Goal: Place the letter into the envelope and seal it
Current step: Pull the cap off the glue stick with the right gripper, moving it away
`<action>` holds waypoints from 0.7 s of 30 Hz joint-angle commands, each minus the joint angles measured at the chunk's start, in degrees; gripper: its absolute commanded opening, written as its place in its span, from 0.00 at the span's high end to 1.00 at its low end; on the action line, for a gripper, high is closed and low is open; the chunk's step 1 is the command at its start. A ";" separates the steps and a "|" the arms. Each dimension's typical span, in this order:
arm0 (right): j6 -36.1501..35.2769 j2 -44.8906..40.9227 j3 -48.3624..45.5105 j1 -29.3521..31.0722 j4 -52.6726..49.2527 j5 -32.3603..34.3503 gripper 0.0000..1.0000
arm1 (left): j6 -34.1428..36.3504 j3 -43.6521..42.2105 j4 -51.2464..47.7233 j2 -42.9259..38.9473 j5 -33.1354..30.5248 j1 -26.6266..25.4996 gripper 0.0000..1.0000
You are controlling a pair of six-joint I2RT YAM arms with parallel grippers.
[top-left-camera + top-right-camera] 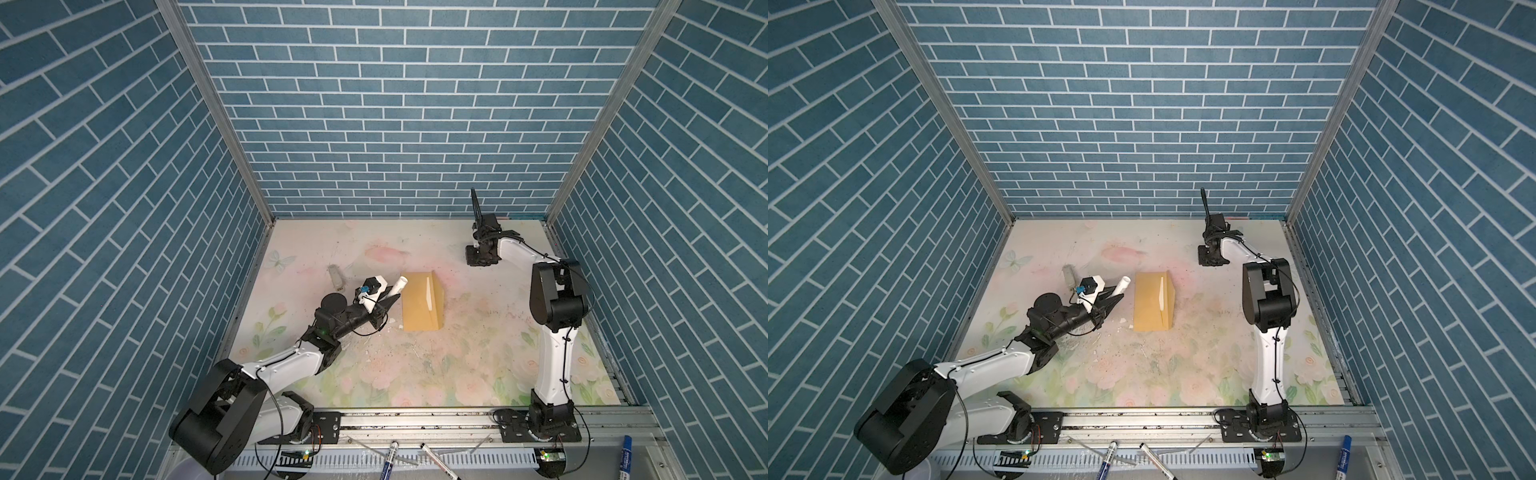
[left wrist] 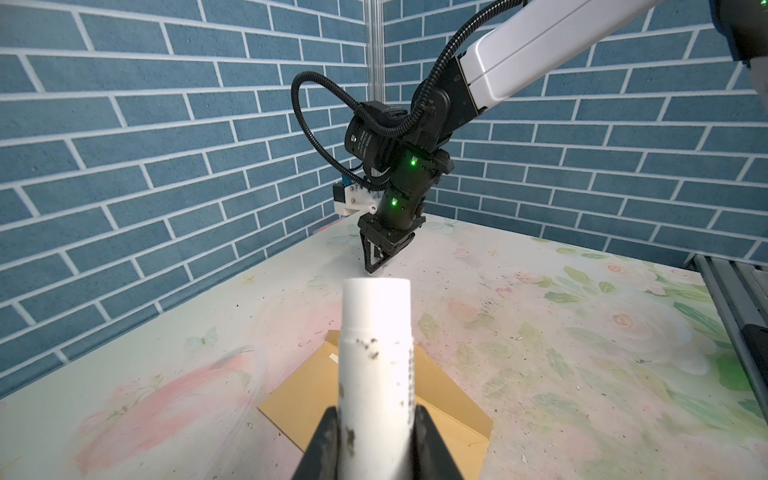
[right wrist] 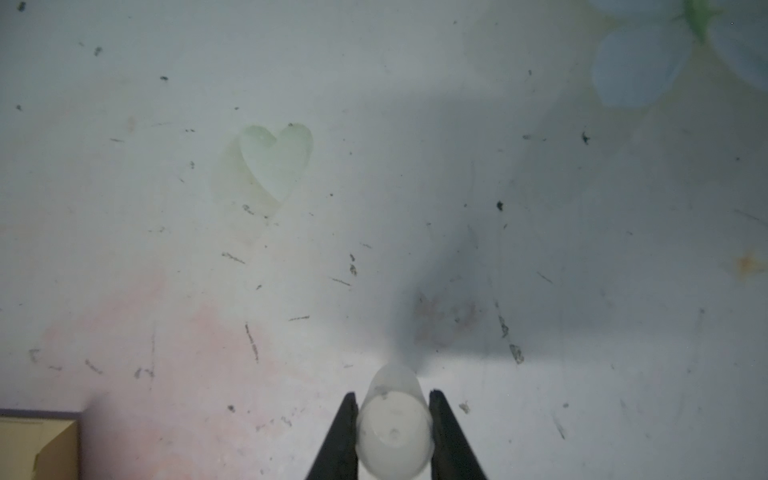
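The mustard-yellow envelope (image 1: 419, 301) (image 1: 1150, 301) (image 2: 299, 399) lies mid-table, its flap side tilted up along the right edge. One corner of it shows in the right wrist view (image 3: 37, 449). The letter is out of view. My left gripper (image 1: 388, 303) (image 1: 1113, 299) (image 2: 376, 411) hovers just left of the envelope, shut on a white tube (image 1: 400, 286) (image 1: 1124, 286) (image 2: 376, 353) that points over the envelope. My right gripper (image 1: 478, 262) (image 1: 1208, 259) (image 2: 374, 266) (image 3: 392, 395) points down at the far right of the table, shut on a translucent white cap (image 3: 392, 432).
A small greyish object (image 1: 336, 277) (image 1: 1069, 276) lies behind the left gripper. Marker pens (image 1: 388, 461) (image 1: 1106, 461) rest on the front rail. Blue brick-patterned walls (image 1: 374, 124) close three sides. The floral table (image 1: 457, 353) carries scattered dark specks.
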 commanded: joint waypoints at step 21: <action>-2.31 2.01 1.97 -0.25 -1.50 -0.21 0.46 | -0.37 0.51 -1.17 -0.37 -0.35 -0.90 1.00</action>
